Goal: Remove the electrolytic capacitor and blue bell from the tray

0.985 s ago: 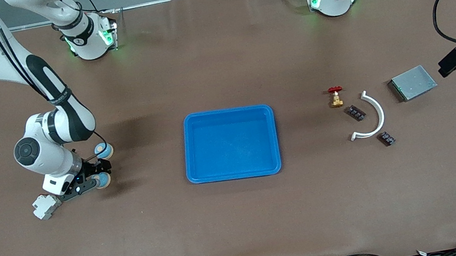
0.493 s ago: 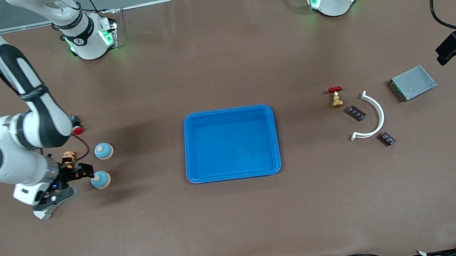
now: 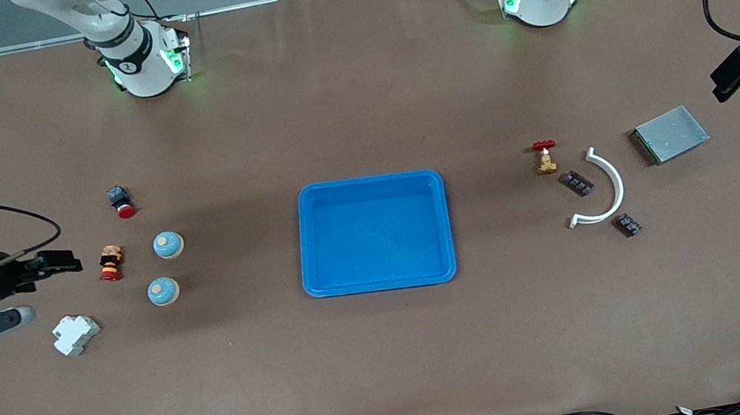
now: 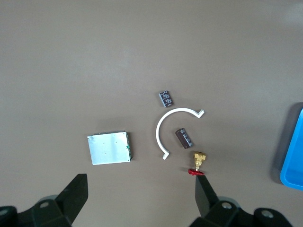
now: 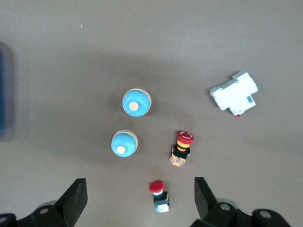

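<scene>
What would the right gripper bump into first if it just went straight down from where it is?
Probably bare table. The right gripper hangs open and empty above the bells' end, and its wrist view suggests the small red-capped button sits roughly between the fingers, though depth is unclear.

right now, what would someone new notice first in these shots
The blue tray sits empty at mid-table. Toward the right arm's end lie two blue bells, two red-capped buttons and a white breaker; toward the left arm's end, a white arc, two dark capacitors, a brass valve and a grey plate. Both grippers, right gripper and left gripper, hover open and empty.
</scene>
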